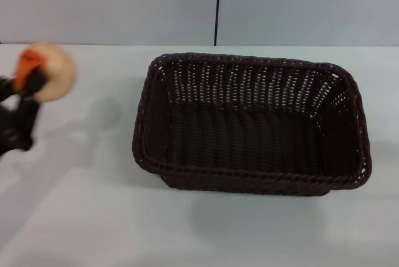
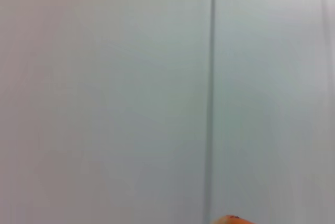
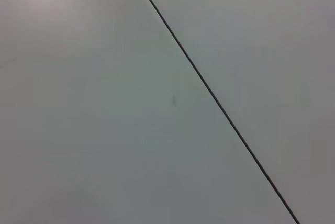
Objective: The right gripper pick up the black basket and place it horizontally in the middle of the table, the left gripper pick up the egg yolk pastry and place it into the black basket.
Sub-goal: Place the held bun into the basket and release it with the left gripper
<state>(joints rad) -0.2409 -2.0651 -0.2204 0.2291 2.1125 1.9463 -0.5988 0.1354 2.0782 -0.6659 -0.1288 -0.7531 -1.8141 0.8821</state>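
Observation:
The black basket [image 1: 252, 123] stands lengthwise across the middle of the white table, open side up and empty. My left gripper [image 1: 30, 87] is at the far left of the head view, raised above the table and shut on the egg yolk pastry [image 1: 53, 72], a pale cream dome with an orange patch. The pastry is well left of the basket, apart from it. A sliver of the pastry's orange patch [image 2: 233, 220] shows in the left wrist view. My right gripper is out of view.
A pale wall with a dark vertical seam [image 1: 217, 5] rises behind the table. Bare white table [image 1: 93, 217] lies left of and in front of the basket. The wrist views show only wall and the seam [image 3: 209, 90], besides the sliver of pastry in the left one.

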